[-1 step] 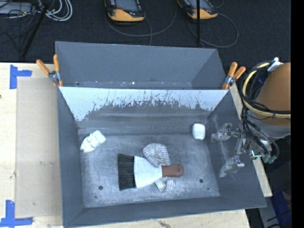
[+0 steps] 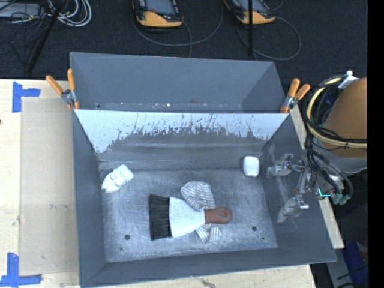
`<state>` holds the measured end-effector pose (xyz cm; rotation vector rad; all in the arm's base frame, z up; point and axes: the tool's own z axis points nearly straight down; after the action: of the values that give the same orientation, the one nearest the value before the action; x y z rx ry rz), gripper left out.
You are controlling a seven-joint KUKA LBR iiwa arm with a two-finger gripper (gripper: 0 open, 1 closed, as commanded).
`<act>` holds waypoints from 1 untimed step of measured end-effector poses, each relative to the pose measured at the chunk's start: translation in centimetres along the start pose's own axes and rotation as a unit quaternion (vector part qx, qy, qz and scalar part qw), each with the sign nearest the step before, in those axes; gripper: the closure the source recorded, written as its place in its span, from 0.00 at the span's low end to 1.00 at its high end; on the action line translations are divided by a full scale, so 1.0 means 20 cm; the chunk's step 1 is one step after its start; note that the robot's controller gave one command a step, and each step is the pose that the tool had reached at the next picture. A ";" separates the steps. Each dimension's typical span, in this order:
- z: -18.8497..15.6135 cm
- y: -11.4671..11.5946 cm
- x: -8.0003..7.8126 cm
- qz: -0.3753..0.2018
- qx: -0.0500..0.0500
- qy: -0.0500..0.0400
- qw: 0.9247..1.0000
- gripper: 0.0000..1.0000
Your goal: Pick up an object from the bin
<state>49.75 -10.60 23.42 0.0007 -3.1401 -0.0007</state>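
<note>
The tool (image 2: 287, 189) hangs with fingers spread and nothing between them; a small white block (image 2: 251, 165) lies just beside it, a brush (image 2: 180, 216) farther off.

orange-black handset (image 2: 157, 9) | second handset to its right (image 2: 251, 8) | white cable bundle, far left (image 2: 76, 6) | dark floor (image 2: 336, 35)

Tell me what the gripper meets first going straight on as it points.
Probably the bare right wall of the bin, or its floor, beneath the gripper; the small white block lies left of that line, though depth is unclear.
</note>
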 end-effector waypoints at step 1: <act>0.22 0.04 -0.06 -0.021 0.001 -0.004 1.000 0.00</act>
<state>50.98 -9.76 18.97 0.0658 -3.1480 0.0024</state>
